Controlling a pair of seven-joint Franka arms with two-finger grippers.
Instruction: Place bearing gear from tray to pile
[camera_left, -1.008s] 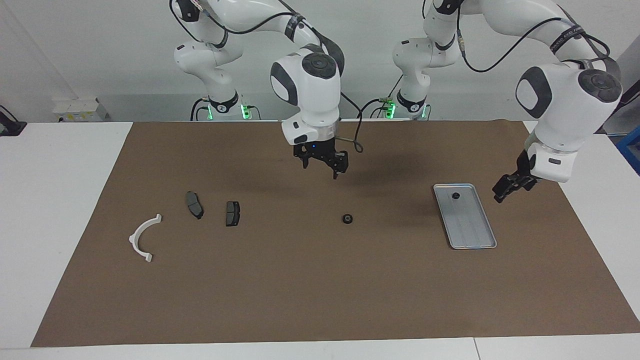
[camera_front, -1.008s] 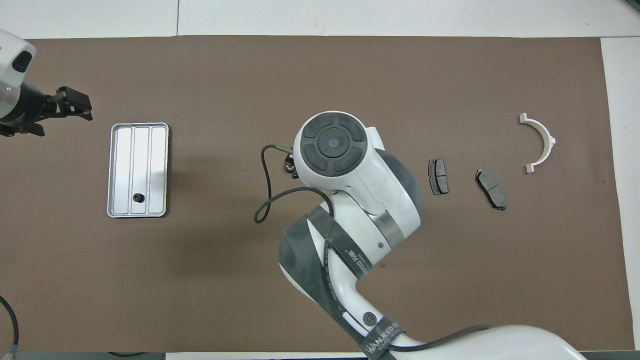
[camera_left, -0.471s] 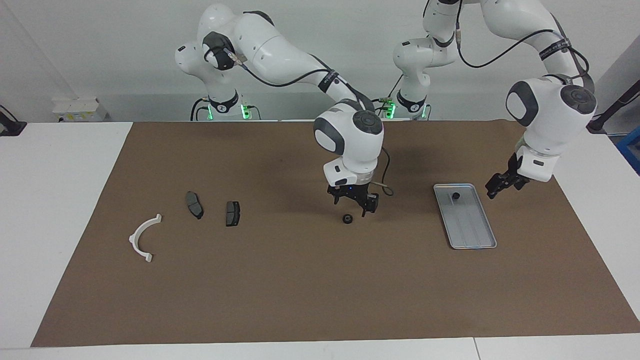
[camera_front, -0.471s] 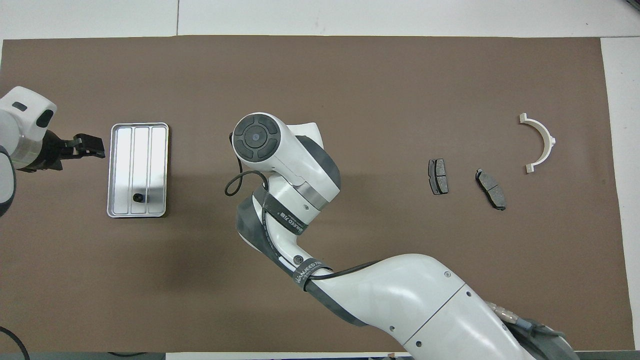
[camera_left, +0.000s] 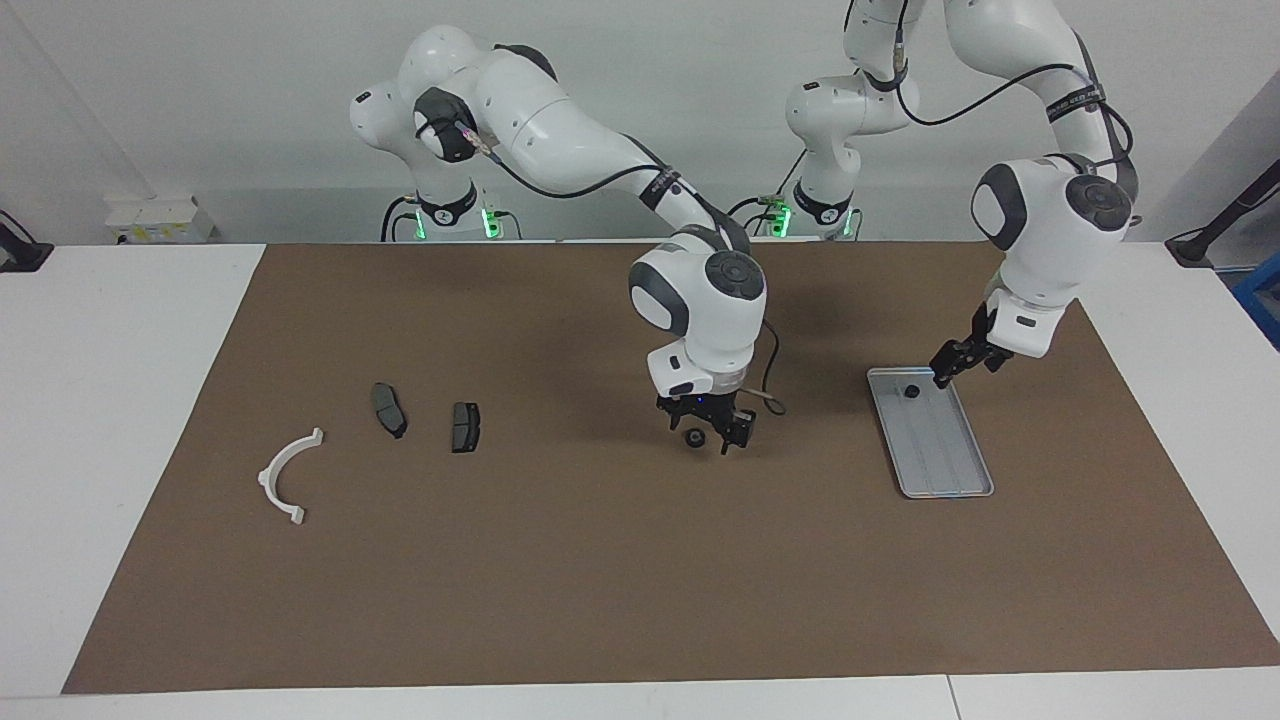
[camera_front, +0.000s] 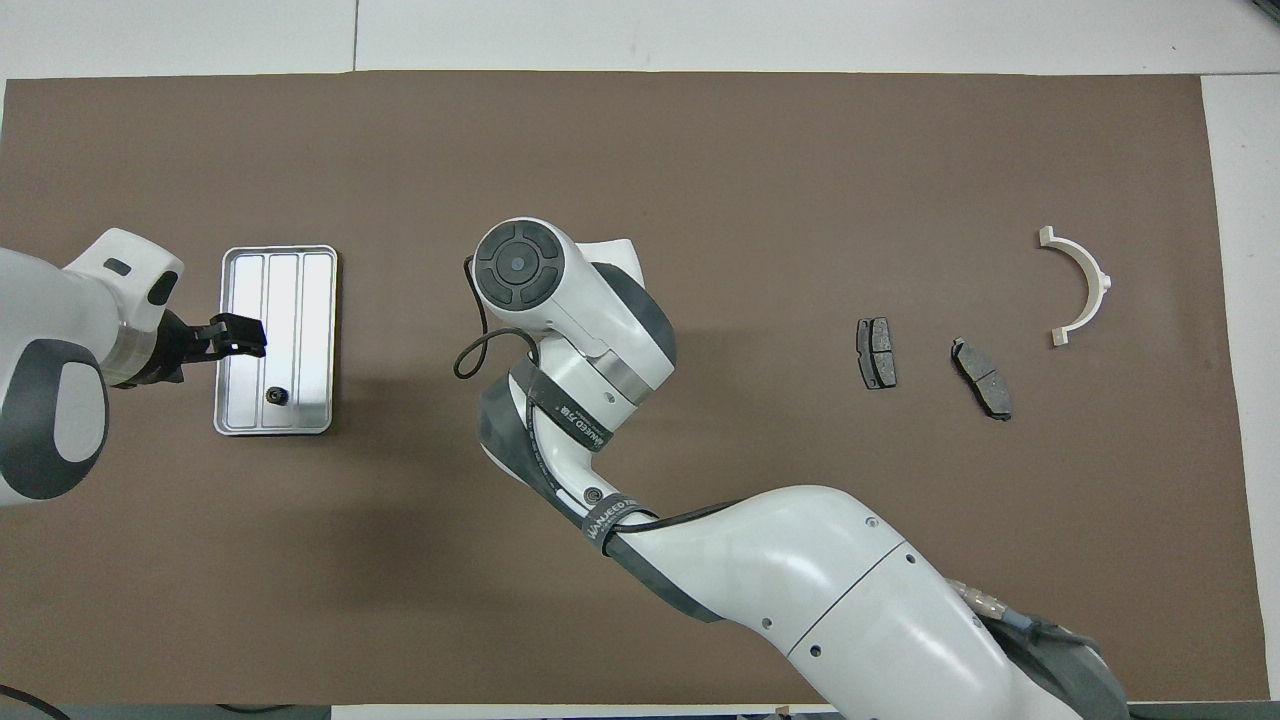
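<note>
One small black bearing gear (camera_left: 911, 391) (camera_front: 275, 396) lies in the silver tray (camera_left: 940, 450) (camera_front: 280, 290), at the tray's end nearer the robots. My left gripper (camera_left: 945, 373) (camera_front: 243, 336) hangs open and empty over that end of the tray, just beside this gear. A second bearing gear (camera_left: 692, 437) rests on the brown mat mid-table. My right gripper (camera_left: 704, 433) is lowered around it with its fingers still apart. In the overhead view the right wrist hides both this gear and the gripper. The pile is a white half-ring bracket (camera_left: 288, 475) (camera_front: 1085, 285) and two brake pads (camera_left: 388, 409) (camera_left: 465, 426).
The brown mat (camera_left: 600, 580) covers most of the white table. The pile lies toward the right arm's end, the tray toward the left arm's end. A loose cable (camera_front: 480, 355) loops off the right wrist.
My right gripper came down from above the mat and now straddles the mid-table gear. My left gripper moved from beside the tray to over its end, close to the gear inside.
</note>
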